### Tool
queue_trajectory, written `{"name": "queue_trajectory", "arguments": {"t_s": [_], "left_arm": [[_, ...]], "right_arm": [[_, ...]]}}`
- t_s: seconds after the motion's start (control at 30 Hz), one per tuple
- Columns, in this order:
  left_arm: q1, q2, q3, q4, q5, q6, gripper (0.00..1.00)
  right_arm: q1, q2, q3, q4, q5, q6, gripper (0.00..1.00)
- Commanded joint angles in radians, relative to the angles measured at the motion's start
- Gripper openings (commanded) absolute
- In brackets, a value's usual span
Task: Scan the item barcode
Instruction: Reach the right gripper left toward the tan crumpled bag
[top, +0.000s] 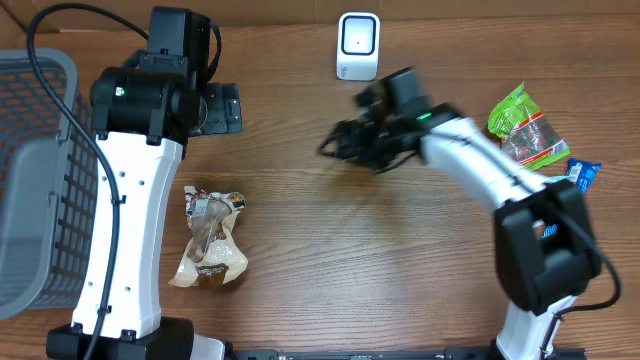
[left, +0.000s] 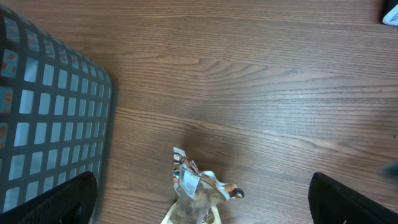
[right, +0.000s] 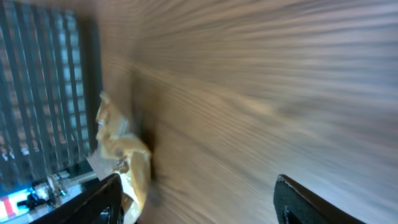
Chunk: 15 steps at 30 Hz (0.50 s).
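Overhead: crumpled snack bag (top: 210, 240) lies loose on the table (top: 350, 260) beside the left arm (top: 130, 220), well apart from the white scanner (top: 358, 45) at the far edge, right gripper (top: 338, 146) a blur mid-table. Left wrist cam: left gripper (left: 200, 183) has its fingers (left: 56, 202) spread wide, nothing in them, bag on the wood near the grey basket (left: 50, 93). Right wrist cam is smeared but its fingers (right: 106, 202) sit parted and empty, bag off to the left
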<state>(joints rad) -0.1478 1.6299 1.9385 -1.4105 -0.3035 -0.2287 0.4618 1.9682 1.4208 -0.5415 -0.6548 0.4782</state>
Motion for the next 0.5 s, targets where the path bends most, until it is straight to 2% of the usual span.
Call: {"name": "queue_trajectory", "arguments": {"t_s": [0.0, 0.43, 0.47], "left_arm": [[0.003, -0.02, 0.016, 0.001, -0.011, 0.015, 1.0], [0.003, -0.02, 0.016, 0.001, -0.011, 0.015, 0.99], [0.003, -0.02, 0.016, 0.001, -0.011, 0.015, 1.0]], "right_arm": [[0.098, -0.024, 0.018, 0.052, 0.128, 0.163, 0.8], [0.364, 0.143, 0.021, 0.309, 0.137, 0.203, 0.92], [0.385, 0.158, 0.026, 0.323, 0.137, 0.195, 0.95]]}}
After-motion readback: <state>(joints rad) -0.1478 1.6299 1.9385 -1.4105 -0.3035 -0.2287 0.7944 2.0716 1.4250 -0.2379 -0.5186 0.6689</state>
